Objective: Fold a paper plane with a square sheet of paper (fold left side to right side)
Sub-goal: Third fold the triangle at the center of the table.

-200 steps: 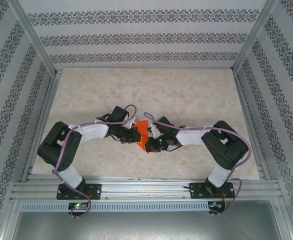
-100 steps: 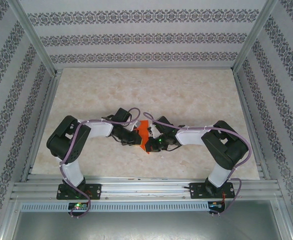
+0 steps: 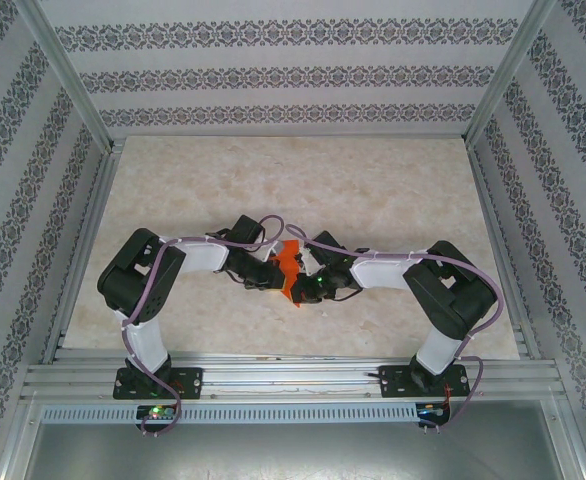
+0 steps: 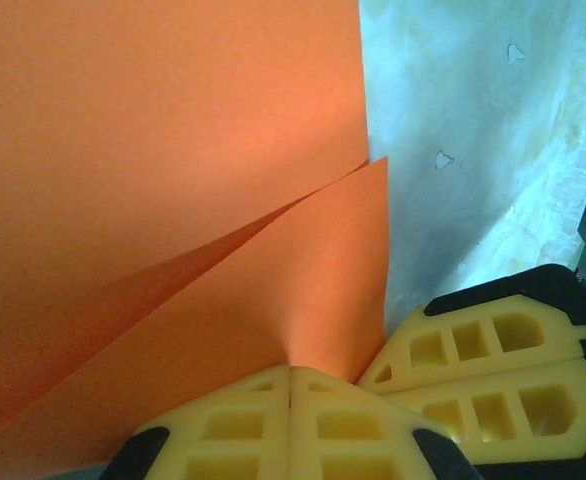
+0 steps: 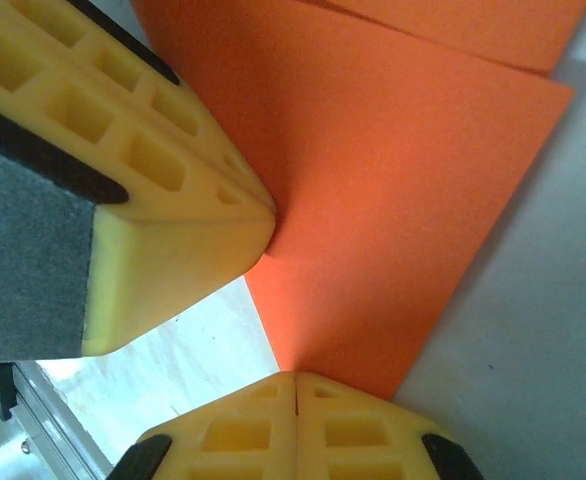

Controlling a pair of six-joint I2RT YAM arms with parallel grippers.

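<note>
Left elbow now sits further inward; left end effector (image 4: 290,375) and right end effector (image 5: 295,380), side by side, each pinch the square sheet of paper (image 3: 287,264) ahead; fold unfinished.

Pale marbled tabletop (image 3: 373,190) inside white walls (image 3: 293,75) with floral stripes (aluminium frame (image 3: 293,378) at the edges).

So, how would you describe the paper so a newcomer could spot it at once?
Start at the pale marbled table inside the patterned walls, then find where the two arms meet near its middle. Gripped there by both the left gripper and right gripper is the sheet of paper: thin, bright orange and creased, unlike the black and white arms around it.
</note>
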